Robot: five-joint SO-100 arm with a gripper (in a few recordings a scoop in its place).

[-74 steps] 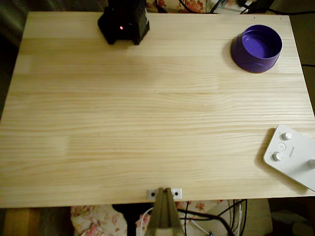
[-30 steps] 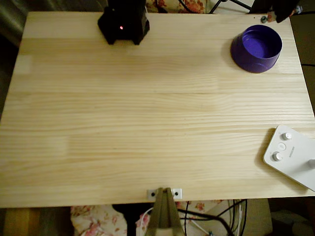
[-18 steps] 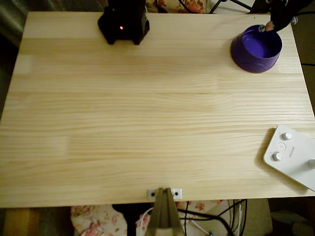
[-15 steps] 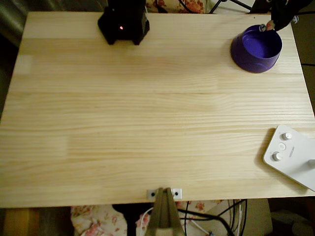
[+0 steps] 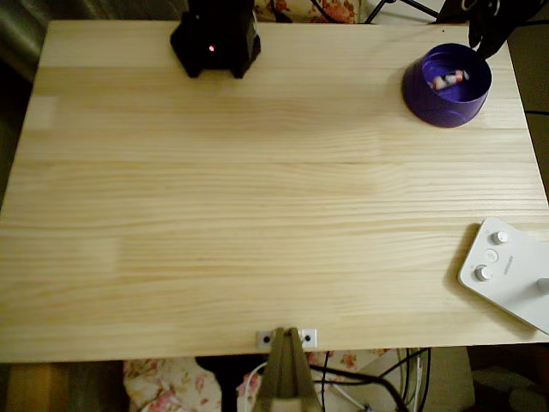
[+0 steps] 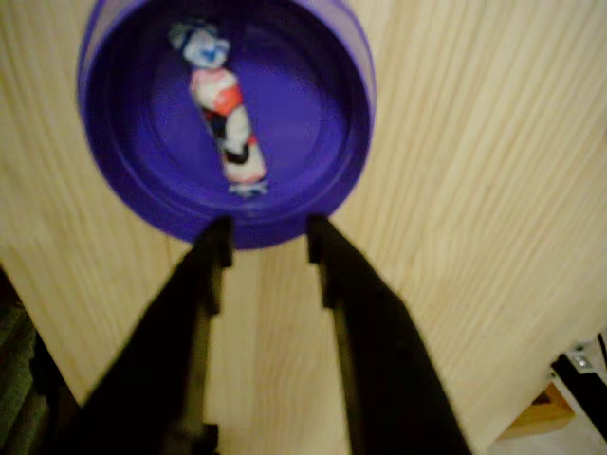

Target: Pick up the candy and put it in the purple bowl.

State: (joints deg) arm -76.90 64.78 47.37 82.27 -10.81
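Just left of the middle of the back edge in the overhead view, the arm's black base [image 5: 215,39] sits with a red light glowing, anchored at the rim of the pale wooden table [image 5: 257,197] so that the whole board lies within reach. Most of that board is bare planking. A small metal bracket [image 5: 286,337] is fixed at the middle of the front edge, apparently the foot of the stand rising toward the camera.

Further right, the purple bowl [image 5: 447,85] stands near the back right corner, and the candy [image 5: 449,79] lies on its floor, slightly aslant. The wrist view shows it plainly: the candy [image 6: 225,121] rests free inside the purple bowl [image 6: 114,180], touching nothing but the bottom, its twisted ends spread out. Just outside the bowl's rim, the gripper [image 6: 265,239] has its two dark fingers parted and empty (the gap between them is bare wood), which suggests the sweet has been let go and the placing is done.

In the overhead view the gripper [image 5: 482,30] is a dark shape just beyond the bowl's back right rim. A white device with round knobs [image 5: 508,270] lies at the right edge, well apart from the bowl and seemingly no part of the job.
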